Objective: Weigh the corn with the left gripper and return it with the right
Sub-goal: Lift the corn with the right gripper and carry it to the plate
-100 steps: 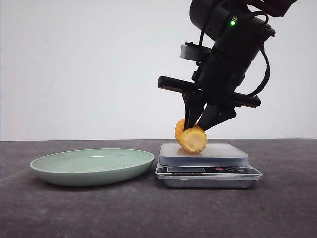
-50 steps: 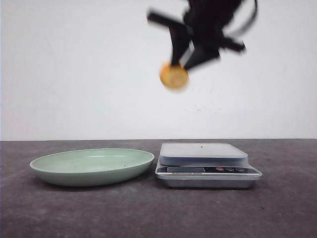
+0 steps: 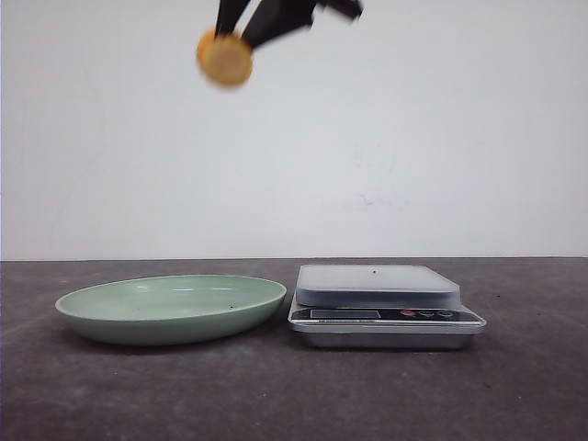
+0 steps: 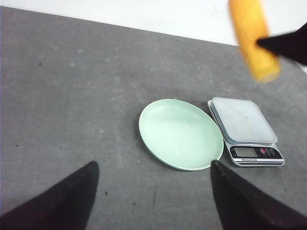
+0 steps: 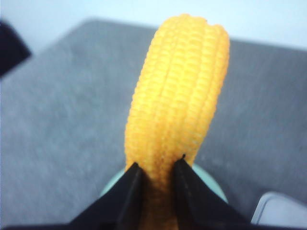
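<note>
Now return step: right hand (image 5: 154,167) clamped on corn (image 3: 225,59), high above bench (image 3: 514,386), roughly over plate. Left hand (image 4: 151,194) fingers apart, empty, hovering well back from plate (image 3: 101,322). Plate empty; scale (image 3: 386,317) platform bare. To do well: centre corn over plate middle, lower slowly, release only near plate floor, since round cob likely rolls.

The right gripper (image 5: 154,170) has matte black, wedge-shaped fingers tapering to points; the left gripper (image 4: 152,179) looks identical, equally black.
</note>
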### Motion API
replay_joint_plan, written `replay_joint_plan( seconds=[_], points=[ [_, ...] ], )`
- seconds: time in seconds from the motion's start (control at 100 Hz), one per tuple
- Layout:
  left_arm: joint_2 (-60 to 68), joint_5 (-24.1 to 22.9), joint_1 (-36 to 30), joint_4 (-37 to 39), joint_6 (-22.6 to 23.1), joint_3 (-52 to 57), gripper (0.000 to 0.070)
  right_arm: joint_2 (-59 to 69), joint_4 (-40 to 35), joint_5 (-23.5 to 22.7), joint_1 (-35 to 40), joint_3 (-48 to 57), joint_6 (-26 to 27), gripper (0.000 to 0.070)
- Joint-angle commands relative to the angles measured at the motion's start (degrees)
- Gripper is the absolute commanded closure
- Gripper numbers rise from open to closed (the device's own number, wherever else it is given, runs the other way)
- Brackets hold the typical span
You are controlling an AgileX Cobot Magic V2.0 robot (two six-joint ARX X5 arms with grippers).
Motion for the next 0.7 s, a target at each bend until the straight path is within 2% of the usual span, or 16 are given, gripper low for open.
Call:
replay_joint_plan(
  seconds=[0.0,0.69],
  points=[
    [-0.07,-0.07,-0.52,0.59,0.61,0.57,0.0267,2.86,0.39,0.22,1.53,1.01,0.04,0.0700],
    [-0.07,-0.07,-0.52,0.33,0.46,0.57,0.0267,20.06,-0.04,-3.06,2.67,2.23,1.25,0.0700]
  ],
)
